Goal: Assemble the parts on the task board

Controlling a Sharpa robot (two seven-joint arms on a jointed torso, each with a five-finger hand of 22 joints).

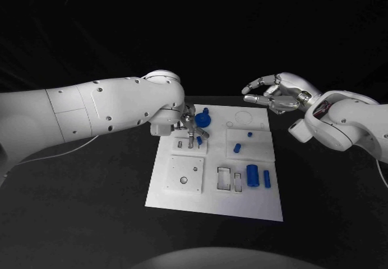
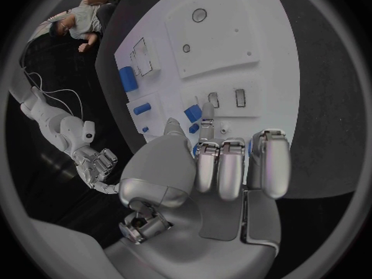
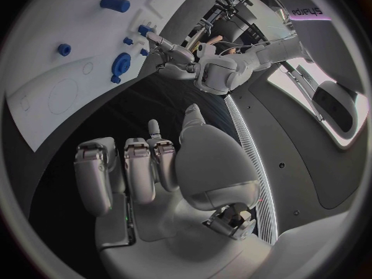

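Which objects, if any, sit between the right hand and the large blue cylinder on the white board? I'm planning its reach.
Nothing visible blocks it. The right hand hangs above the table beyond the white task board; the large blue cylinder lies exposed, a slimmer blue pin beside it.

The silver left hand (image 1: 192, 128) crowds the far-left part of the white task board (image 1: 212, 208) beside a blue gear-like part (image 1: 203, 119), while the board's near edge lies unobstructed.
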